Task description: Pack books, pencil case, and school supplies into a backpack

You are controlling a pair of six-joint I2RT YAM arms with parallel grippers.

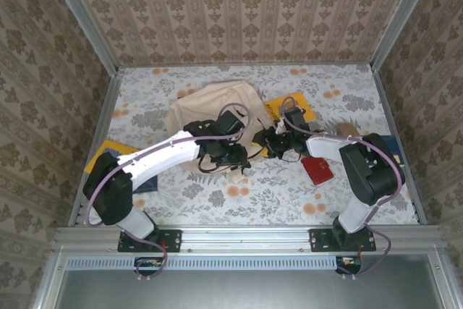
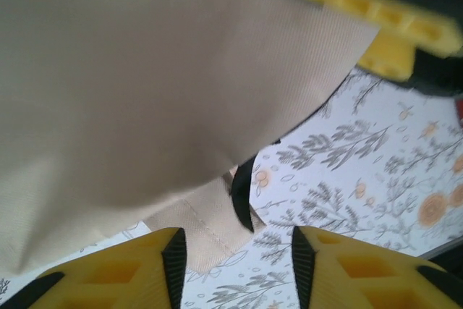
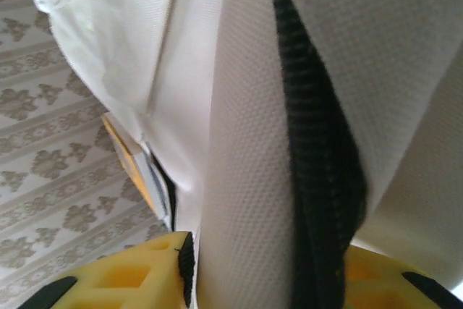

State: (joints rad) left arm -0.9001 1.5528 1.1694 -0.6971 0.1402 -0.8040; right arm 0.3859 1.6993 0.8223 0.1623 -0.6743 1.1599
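From above: backpack (image 1: 210, 110) flat at mid-table, nearer the far wall, its near edge under both grippers. Left gripper (image 1: 233, 158) at the bag's near-right corner. Right gripper (image 1: 269, 141) just beside it, at the bag's right edge. Too small here to read either pair of jaws. Yellow book (image 1: 295, 105) touching the bag's right side, partly under the right wrist. Blue-and-yellow book (image 1: 108, 154) against the left rail, beneath the left arm. Red pouch (image 1: 317, 169) near the right arm, apart from the bag. Bare floral table (image 1: 239, 204) along the whole near edge and in both far corners.

Left wrist: beige backpack (image 2: 145, 85) fabric across the upper left, with a strap tab hanging below its curved hem. Left gripper (image 2: 235, 240) with jaws apart, table cloth showing in the gap, nothing clamped. Close at top right, one yellow finger (image 2: 372, 9) of the right gripper.

Right wrist: right gripper (image 3: 269, 251) closing on a fold of backpack (image 3: 246, 142) fabric, dark zipper tape included, filling the whole gap. Yellow book (image 3: 126, 157) edge just left of the fold.
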